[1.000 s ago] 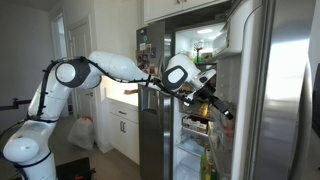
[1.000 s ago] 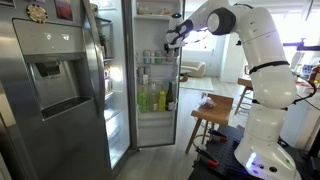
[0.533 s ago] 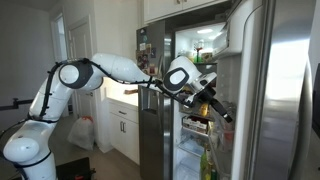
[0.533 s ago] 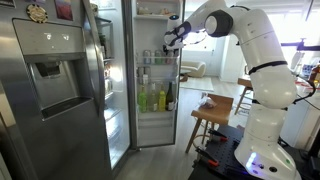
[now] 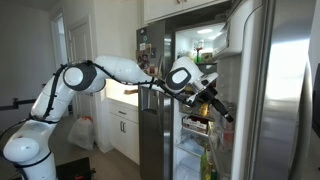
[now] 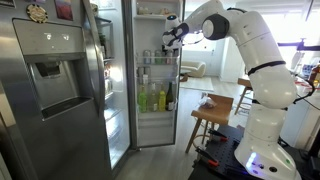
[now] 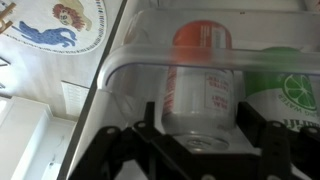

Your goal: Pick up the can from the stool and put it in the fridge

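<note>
In the wrist view the can (image 7: 200, 85) is blurred behind a clear bin wall (image 7: 130, 78), and the gripper (image 7: 200, 135) is cut off by the lower edge. In both exterior views the can is perhaps hidden by the gripper.

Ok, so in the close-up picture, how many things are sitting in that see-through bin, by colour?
Red can: 1
Green-labelled container: 1
Total in the clear bin: 2
</note>
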Controlling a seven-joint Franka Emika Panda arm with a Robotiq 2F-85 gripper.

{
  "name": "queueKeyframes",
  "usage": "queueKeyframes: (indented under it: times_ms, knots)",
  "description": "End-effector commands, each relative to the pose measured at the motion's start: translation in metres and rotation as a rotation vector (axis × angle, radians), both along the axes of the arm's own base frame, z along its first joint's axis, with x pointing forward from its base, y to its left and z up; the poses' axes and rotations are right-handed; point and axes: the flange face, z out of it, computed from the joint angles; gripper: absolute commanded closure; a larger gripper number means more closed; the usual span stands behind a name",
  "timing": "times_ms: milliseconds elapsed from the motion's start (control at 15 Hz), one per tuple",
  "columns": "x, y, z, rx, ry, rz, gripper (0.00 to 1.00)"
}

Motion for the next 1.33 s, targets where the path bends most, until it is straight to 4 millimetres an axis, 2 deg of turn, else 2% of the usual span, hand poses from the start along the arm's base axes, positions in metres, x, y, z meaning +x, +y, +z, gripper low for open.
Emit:
queueKeyframes:
  times_ms: [0, 333, 800, 1267]
  knots:
    - [0.008, 0.0, 0.013, -0.03, -0.01, -0.037, 0.0]
    - [0.01, -0.001, 0.024, -0.046, -0.025, -0.043, 0.0]
    - [0.001, -0.002, 0.071, -0.044, -0.159, -0.042, 0.0]
    - [-0.04, 0.001, 0.12, 0.006, -0.173, 0.04, 0.0]
